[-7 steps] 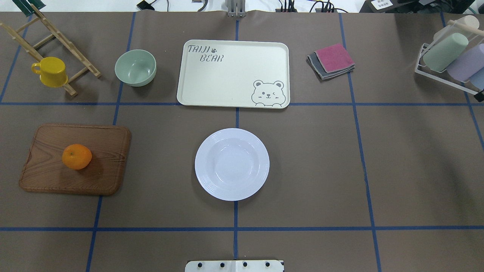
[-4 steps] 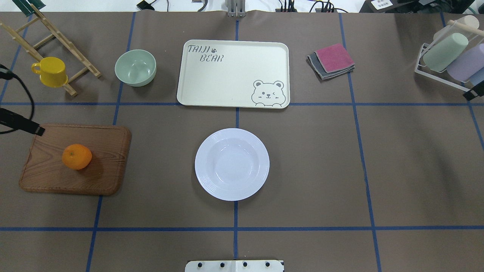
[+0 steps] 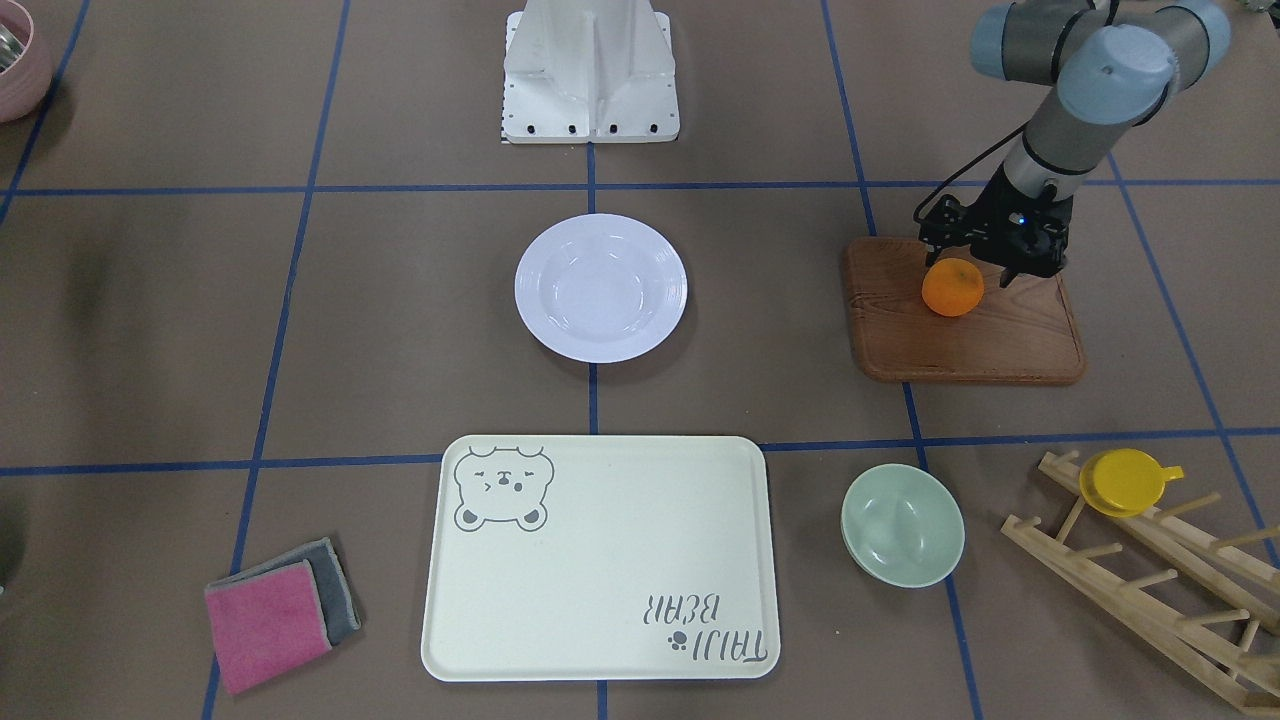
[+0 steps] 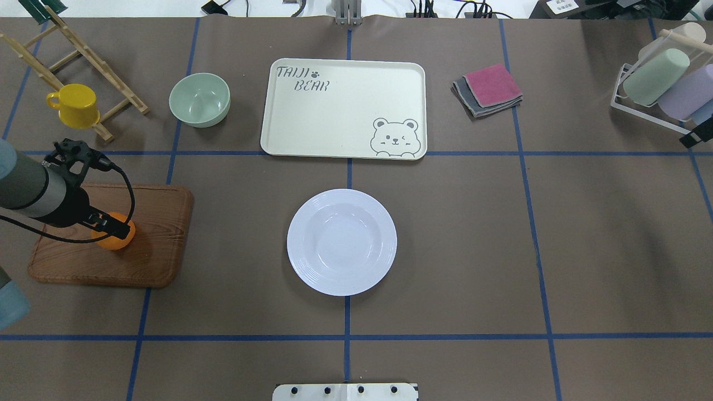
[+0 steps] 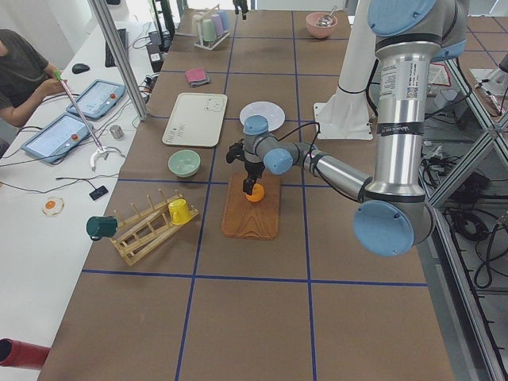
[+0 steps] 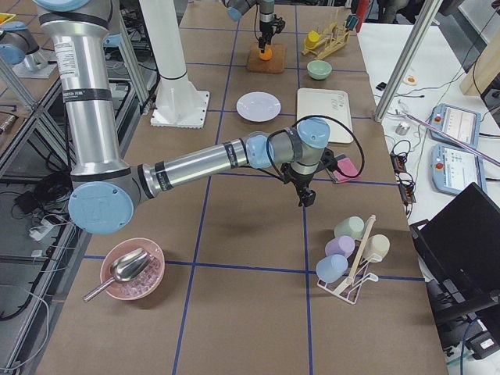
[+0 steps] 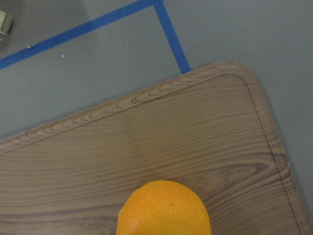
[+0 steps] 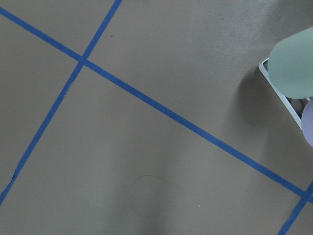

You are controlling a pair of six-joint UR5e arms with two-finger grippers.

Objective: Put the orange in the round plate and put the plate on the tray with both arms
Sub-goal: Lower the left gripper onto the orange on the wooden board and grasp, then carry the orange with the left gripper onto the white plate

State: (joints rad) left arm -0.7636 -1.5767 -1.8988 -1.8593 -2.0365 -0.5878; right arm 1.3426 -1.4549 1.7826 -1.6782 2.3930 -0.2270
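Observation:
The orange sits on a brown wooden board at the table's left. My left gripper hangs just above it and looks open in the front view, one finger to each side of the orange. The left wrist view shows the orange at its lower edge and no fingers. The white round plate lies empty at mid-table. The cream bear tray lies empty behind it. Only a black tip of my right gripper shows at the right edge, over bare table, and I cannot tell its state.
A pale-green bowl stands left of the tray. A yellow cup hangs on a wooden rack at the far left. Folded pink and grey cloths lie right of the tray. A white cup rack stands far right.
My left arm has come in from the left edge and moved over the board to sit above the orange. The right gripper's tip has shifted slightly at the right edge.

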